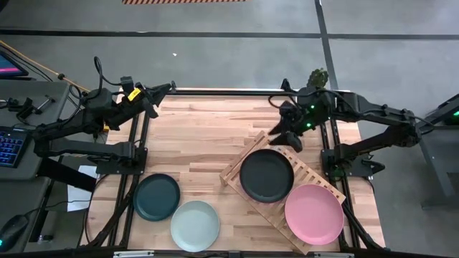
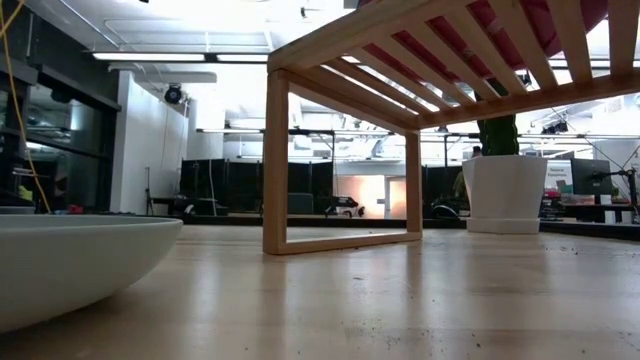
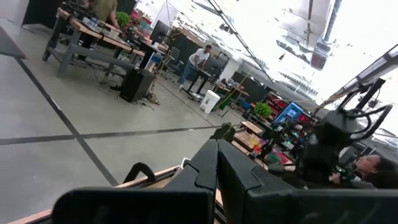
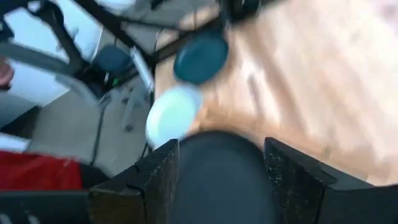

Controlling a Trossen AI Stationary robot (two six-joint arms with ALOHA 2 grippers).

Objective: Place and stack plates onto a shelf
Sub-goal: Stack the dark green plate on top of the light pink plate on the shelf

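The slatted wooden shelf [image 1: 247, 161] stands slantwise on the table's right half on its legs [image 2: 275, 160]. On it lie a black plate [image 1: 267, 175] and a pink plate [image 1: 314, 213]. In the low view something red-magenta [image 2: 520, 30] shows through the slats. A dark teal plate [image 1: 156, 196] and a pale mint plate [image 1: 195, 225] rest flat on the table near its near edge. My right gripper [image 1: 289, 136] hovers open at the black plate's far rim [image 4: 221, 155], its fingers apart on either side. My left gripper [image 1: 161, 89] waits shut at the far left corner.
A potted plant [image 1: 318, 76] stands on the table near the far right corner. The arms' black frames [image 1: 136, 154] flank the table. Bare wood [image 1: 201, 136] lies between the shelf and the left arm. The mint plate [image 2: 70, 260] looms close in the low view.
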